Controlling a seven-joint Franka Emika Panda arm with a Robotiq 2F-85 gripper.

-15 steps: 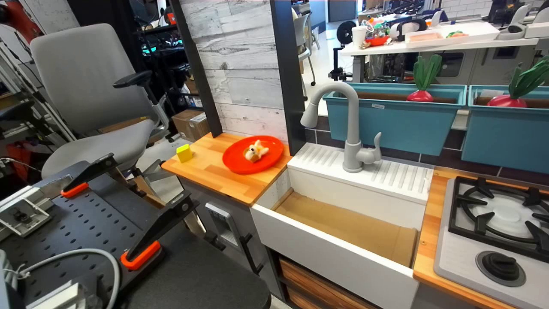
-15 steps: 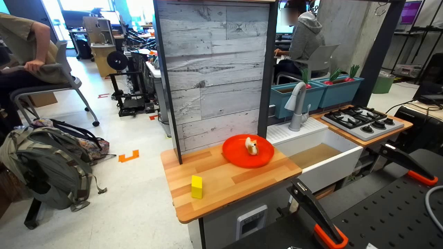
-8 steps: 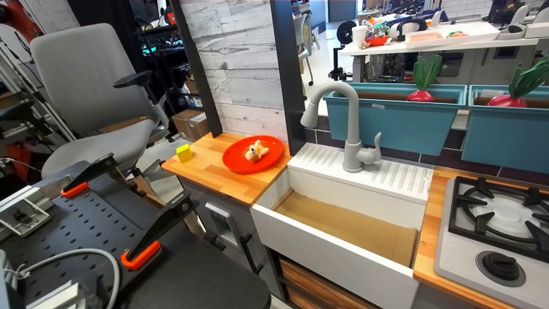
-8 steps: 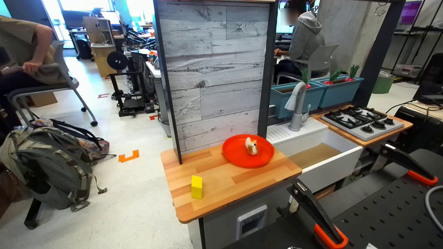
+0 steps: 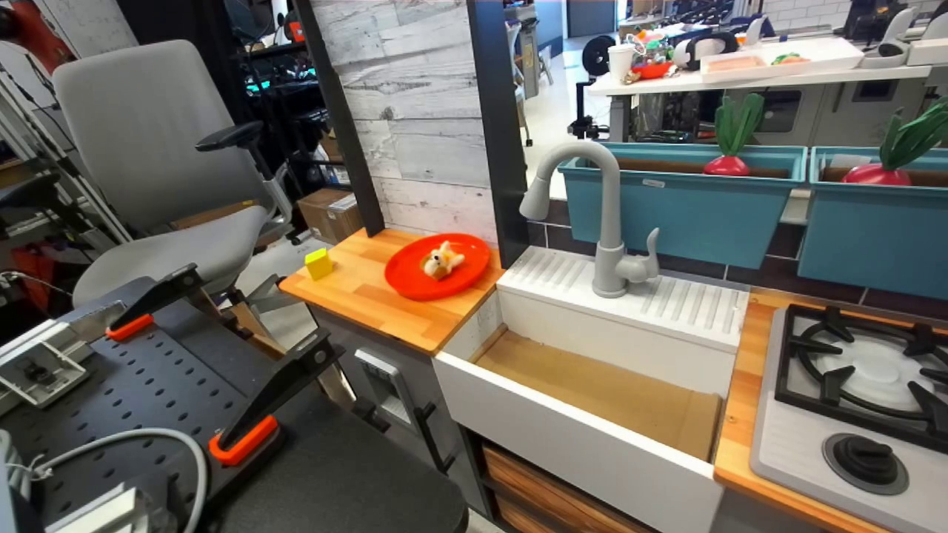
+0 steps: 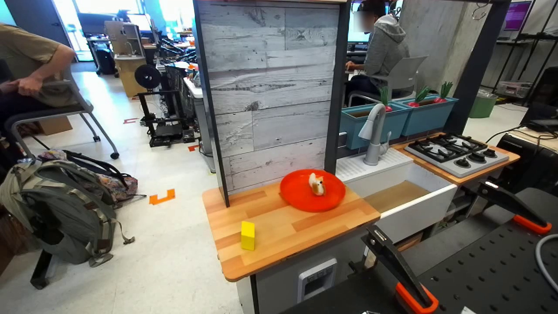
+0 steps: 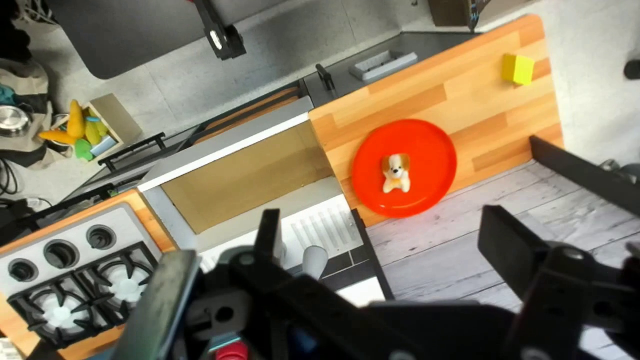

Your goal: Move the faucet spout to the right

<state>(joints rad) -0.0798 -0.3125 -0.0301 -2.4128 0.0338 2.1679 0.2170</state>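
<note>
The faucet spout (image 5: pixel 610 200) is a matte grey gooseneck on a wider grey base; it also shows in an exterior view (image 6: pixel 378 124). It stands upright on the white ribbed ledge behind the sink, its downturned tip turned to the side of the red plate. In the wrist view only the spout's tip (image 7: pixel 315 261) shows, between the fingers and nearer the left one; the rest is hidden behind the gripper. My gripper (image 7: pixel 384 232) is open with its black fingers wide apart and nothing held. The gripper is outside both exterior views, and nothing touches the spout there.
A red plate (image 5: pixel 404 277) with a toy dog (image 5: pixel 442 260) lies on the wooden counter beside the sink (image 5: pixel 578 426). A yellow block (image 6: pixel 247 235) stands near the counter's end. Teal planters (image 5: pixel 681 215) hang behind the faucet. A stove (image 6: pixel 457 150) stands past the sink.
The faucet, sink and counter things have not moved. The seated person at the left of an exterior view has shifted with the chair, and a chair in the background has moved.
</note>
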